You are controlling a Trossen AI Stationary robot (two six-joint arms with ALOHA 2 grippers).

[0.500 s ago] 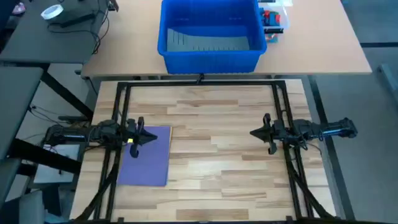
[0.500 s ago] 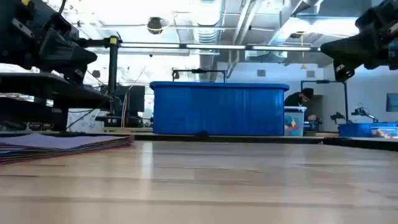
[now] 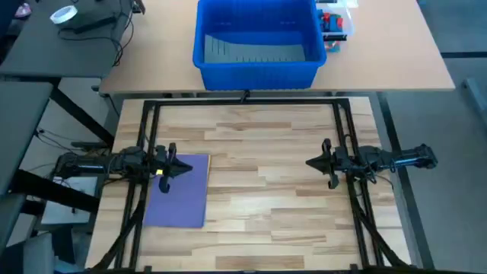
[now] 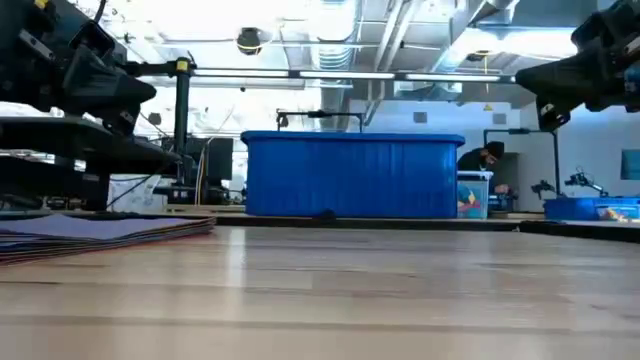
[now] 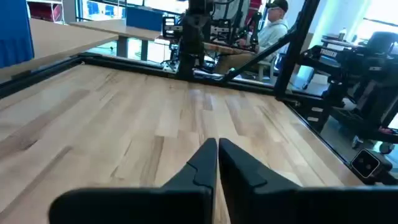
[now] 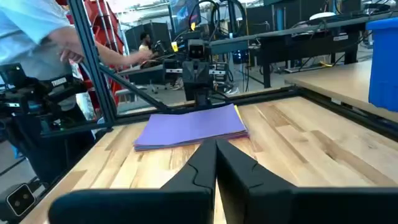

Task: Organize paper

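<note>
- Wooden worktop (image 3: 266,183), black-framed; blue bin (image 3: 257,39) at 12 o'clock beyond it.
- Paper stack (image 3: 179,190), purple sheet uppermost, flat at 9 o'clock.
- Left hand (image 3: 181,169): fingers closed, empty, above the stack's top edge.
- Right hand (image 3: 313,163): fingers closed, empty, at 3 o'clock.

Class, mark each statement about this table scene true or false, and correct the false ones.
1. The paper lies in a stack on the table's left side. True.
2. The top sheet is yellow. False: it is purple.
3. The right gripper holds a sheet. False: it is shut on nothing, over bare wood.
4. The left gripper is above the stack. True.
5. The blue bin stands on the slatted table between the arms. False: it stands on the table beyond.
</note>
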